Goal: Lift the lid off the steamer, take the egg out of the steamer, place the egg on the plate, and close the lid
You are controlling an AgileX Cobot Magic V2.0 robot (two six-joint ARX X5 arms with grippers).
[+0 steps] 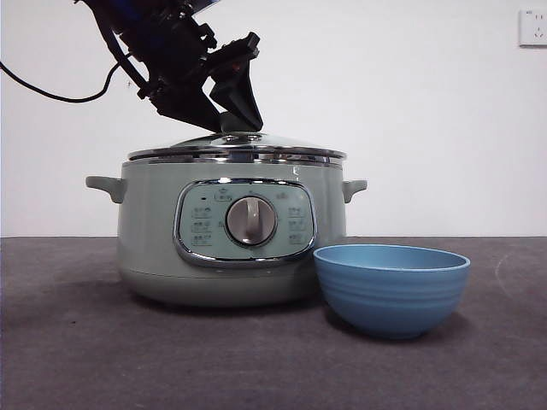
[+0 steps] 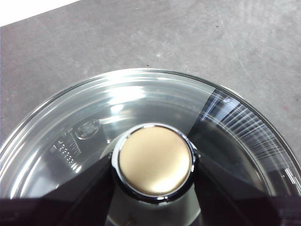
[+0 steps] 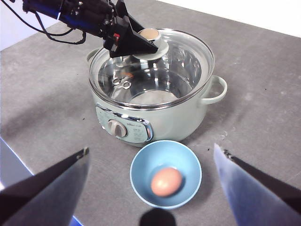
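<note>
glass lid (image 1: 248, 143) sits on the steamer (image 1: 154, 231), and we see our left end effector (image 2: 154, 188) closed on its knob (image 2: 155, 159), one jaw on each side. from the front the lid looks slightly tilted on the pot's rim. our right end effector (image 3: 150, 188) hangs above the bench (image 1: 85, 350) with jaws wide apart, holding nothing. below it the egg (image 3: 166, 181) lies inside the plate (image 3: 141, 165), which stands just in front of the steamer, near its dial (image 1: 251, 220).
</note>
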